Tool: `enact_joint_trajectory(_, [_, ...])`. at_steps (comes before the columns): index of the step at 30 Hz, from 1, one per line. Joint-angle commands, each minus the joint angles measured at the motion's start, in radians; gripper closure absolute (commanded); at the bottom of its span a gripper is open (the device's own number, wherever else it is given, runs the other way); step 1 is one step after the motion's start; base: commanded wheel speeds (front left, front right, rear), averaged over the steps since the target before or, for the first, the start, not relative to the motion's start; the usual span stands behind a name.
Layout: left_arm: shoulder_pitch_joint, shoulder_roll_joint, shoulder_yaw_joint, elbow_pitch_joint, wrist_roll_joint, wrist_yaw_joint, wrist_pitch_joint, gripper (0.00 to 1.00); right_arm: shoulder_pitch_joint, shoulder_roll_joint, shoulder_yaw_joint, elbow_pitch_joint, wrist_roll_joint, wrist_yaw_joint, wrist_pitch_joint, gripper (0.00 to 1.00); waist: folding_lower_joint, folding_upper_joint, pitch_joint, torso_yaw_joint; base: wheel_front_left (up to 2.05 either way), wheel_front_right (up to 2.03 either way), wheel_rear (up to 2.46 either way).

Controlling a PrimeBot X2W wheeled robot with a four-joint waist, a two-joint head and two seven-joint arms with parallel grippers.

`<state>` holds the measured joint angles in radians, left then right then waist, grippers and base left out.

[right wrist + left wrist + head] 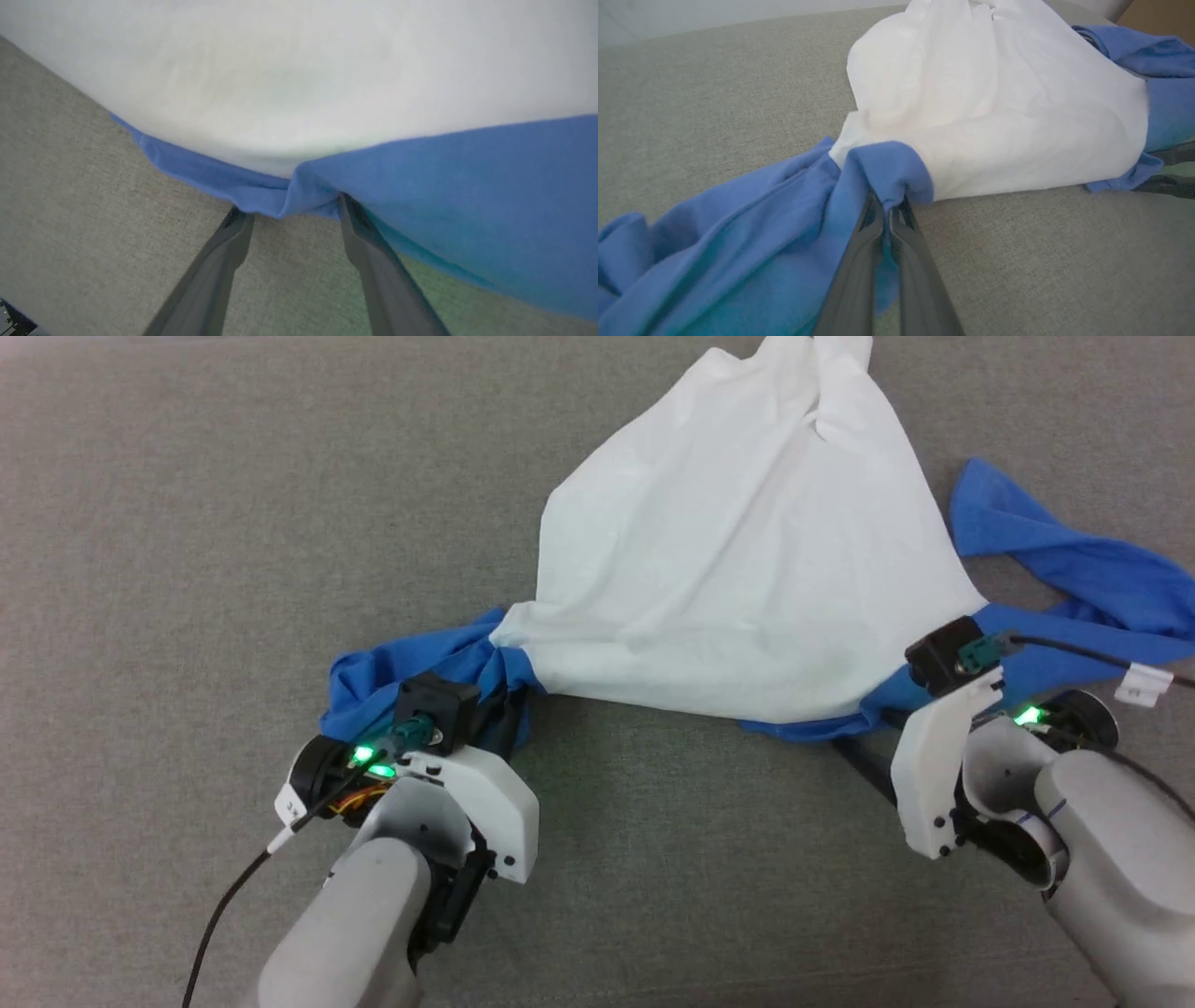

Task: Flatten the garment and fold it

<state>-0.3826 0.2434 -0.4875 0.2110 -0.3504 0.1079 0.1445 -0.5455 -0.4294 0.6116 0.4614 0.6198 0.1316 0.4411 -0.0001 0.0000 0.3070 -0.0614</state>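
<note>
Dark fingers (859,280) of the left gripper (889,212) are pressed together on a gathered fold of the blue band (738,242), pinching it just where blue meets white. The garment (747,551) lies on the grey fabric surface (187,523), its white body spreading away from both grippers up the head view (wrinkled and narrowing toward the top edge). Its blue band runs along the near edge, bunched around the left gripper and trailing loose past the right one. The right gripper (292,210) has its fingers spread wide, the tips touching the blue hem from below. A small fold of hem sits between them, not pinched.
</note>
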Motion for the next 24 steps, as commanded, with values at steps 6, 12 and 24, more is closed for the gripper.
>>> enact_joint_trajectory(6, [0.002,0.0,0.011,0.034,-0.012,0.01,-0.028,1.0,0.03,-0.01,0.092,0.037,0.089,-0.001,0.031,1.0,0.0001,0.0,-0.029,-0.003,0.0,0.0,0.0])
enact_joint_trajectory(12, [0.015,0.017,0.023,0.029,-0.022,0.012,-0.046,1.0,0.024,-0.063,0.027,-0.026,0.092,-0.001,-0.103,1.0,0.0001,0.0,-0.1,-0.021,0.0,0.0,0.0])
enact_joint_trajectory(24, [-0.086,0.077,0.099,-0.128,-0.032,0.03,-0.052,1.0,0.026,-0.104,-0.275,-0.284,-0.02,-0.001,-0.191,1.0,0.0001,0.0,-0.227,-0.032,0.0,0.0,0.0])
